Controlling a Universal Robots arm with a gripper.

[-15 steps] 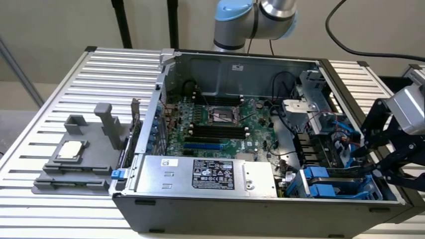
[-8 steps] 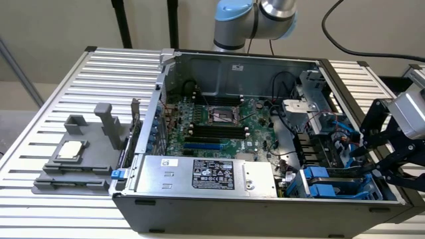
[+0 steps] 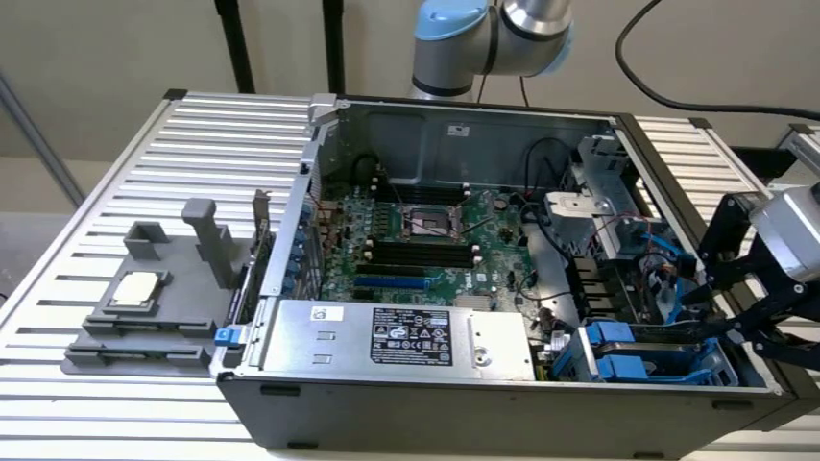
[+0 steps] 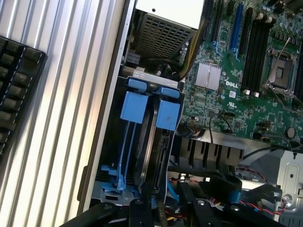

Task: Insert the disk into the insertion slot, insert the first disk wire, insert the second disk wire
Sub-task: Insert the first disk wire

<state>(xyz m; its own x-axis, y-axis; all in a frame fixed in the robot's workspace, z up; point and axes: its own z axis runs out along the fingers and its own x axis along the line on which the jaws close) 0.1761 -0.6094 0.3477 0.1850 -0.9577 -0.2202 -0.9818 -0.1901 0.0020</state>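
A robot arm's black gripper point(image 3: 759, 331) hangs over one corner of an open dark grey computer case point(image 3: 513, 408) that lies on a slatted metal table point(image 3: 77, 221). In the wrist view the gripper point(image 4: 163, 210) has its two fingers point(image 4: 139, 213) part open, with nothing clamped between them. Thin coloured wires point(image 4: 170, 190) run close by the fingertips; whether any touches a finger cannot be told.

Just ahead of the fingertips is the insertion slot point(image 4: 106, 177), a narrow drive bay at the case wall. The disk point(image 4: 158, 158) stands on edge inside it, its connector edge facing the gripper and its blue carrier handle point(image 4: 168, 114) on the far end. A second blue carrier handle point(image 4: 131, 105) sits beside it, nearer the case wall.

Beyond the bay, further from the gripper, is the silver power supply point(image 4: 163, 30) with a mesh side. The green motherboard point(image 4: 246, 80) spreads out to one side of the gripper, and a black keyboard point(image 4: 14, 94) rests on the table outside the case
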